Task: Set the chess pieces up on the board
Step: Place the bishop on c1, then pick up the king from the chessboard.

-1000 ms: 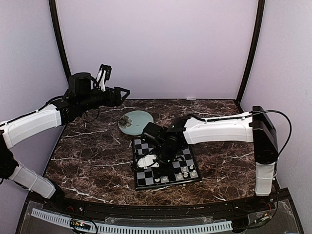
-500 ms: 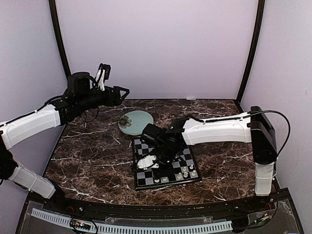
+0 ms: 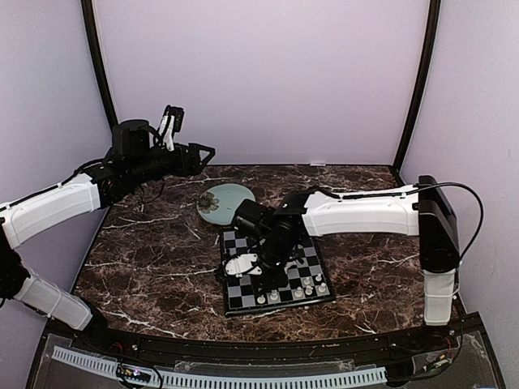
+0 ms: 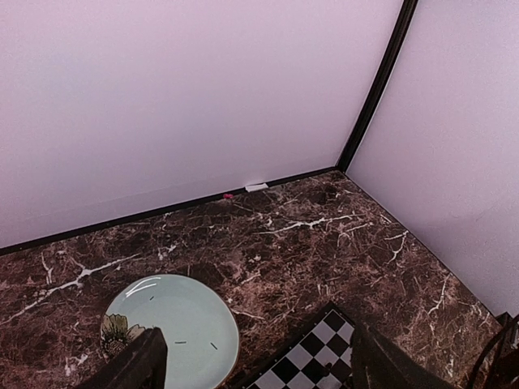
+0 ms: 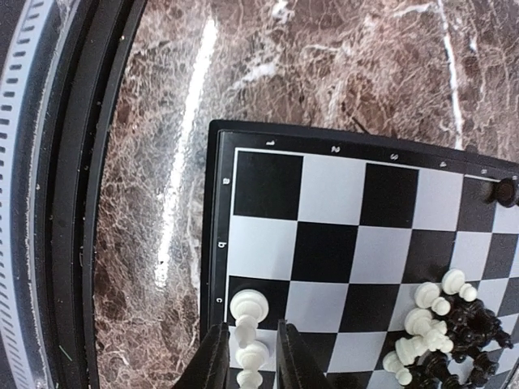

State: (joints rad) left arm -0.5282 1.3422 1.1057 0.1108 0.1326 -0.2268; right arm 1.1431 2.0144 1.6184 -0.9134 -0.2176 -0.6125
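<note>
Board point(image 5: 332, 190) front-left corner square free; piece cluster point(image 5: 438, 324) + rt arm point(image 3: 357, 212) block mid-board.

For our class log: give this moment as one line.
left gripper: open, empty | right gripper: open around tiny cream-white chess piece | small black-and-white chequered chessboard: setup unfinished

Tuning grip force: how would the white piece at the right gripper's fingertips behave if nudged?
Probably light: the white piece is tiny beside the right gripper. Likely tippy, being slender with a rounded head. Could roll once down.
</note>
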